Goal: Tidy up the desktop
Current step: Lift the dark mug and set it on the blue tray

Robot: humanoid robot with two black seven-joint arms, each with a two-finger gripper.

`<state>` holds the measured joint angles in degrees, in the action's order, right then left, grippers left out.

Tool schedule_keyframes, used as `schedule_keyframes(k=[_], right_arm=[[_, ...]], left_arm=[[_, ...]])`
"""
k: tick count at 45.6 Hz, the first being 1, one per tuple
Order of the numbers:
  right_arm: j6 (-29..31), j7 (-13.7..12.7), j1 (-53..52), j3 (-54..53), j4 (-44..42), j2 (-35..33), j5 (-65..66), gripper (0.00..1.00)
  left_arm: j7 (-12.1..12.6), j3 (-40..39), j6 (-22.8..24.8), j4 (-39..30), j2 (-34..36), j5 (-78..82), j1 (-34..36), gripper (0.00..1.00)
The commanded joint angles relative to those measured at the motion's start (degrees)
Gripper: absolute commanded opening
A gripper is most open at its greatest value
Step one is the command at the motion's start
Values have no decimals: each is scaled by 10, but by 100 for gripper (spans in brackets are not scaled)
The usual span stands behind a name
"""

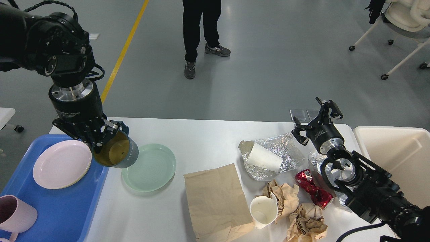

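Left gripper (100,139) clamps a grey-blue mug (116,154) by its rim, mug tilted, gold inside facing the camera, held above the gap between blue tray (67,215) and green plate (148,167). Looks like dishes get sorted to the tray: pink plate (62,164) and pink mug (15,215) already sit there, so the held mug probably goes next, green plate after. Right gripper (315,121) hovers empty, fingers spread wide, above the far right of the desktop (201,141), just beyond the foil. Trash is clustered on that side, near the beige bin (396,158) off the right edge: foil sheet (285,148) with a white paper cup (263,157) lying on it, red crushed can (312,190), crumpled brown paper (305,222), upright white cup (263,211), flat brown bag (215,198). Open room: bare tabletop between plate and bag, and along the far edge. Tray has free space in front of the pink plate. Brown bag lies on the tabletop, reaching the bottom edge of the view. Person's legs (198,33) stand on the floor beyond.
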<state>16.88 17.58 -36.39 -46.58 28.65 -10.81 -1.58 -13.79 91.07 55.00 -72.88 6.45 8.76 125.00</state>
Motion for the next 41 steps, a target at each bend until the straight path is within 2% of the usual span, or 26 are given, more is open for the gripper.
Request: schedule_keyframes(k=[1,7,18,32,41], right_arm=[[0,0,0,0,0,0,0,100],[0,0,0,0,0,0,0,100],[0,0,0,0,0,0,0,100],[0,0,0,0,0,0,0,100],[0,0,0,0,0,0,0,100]], left_arm=[[4,9,0,27,61,2,-50,0],[4,10,0,100,138,2,-143,0],[3,7,0,211,214,1,-273,0],[2,-36,0,276,231,1,-422,0],[-4,-45,0,303,223,-1,-470,0]])
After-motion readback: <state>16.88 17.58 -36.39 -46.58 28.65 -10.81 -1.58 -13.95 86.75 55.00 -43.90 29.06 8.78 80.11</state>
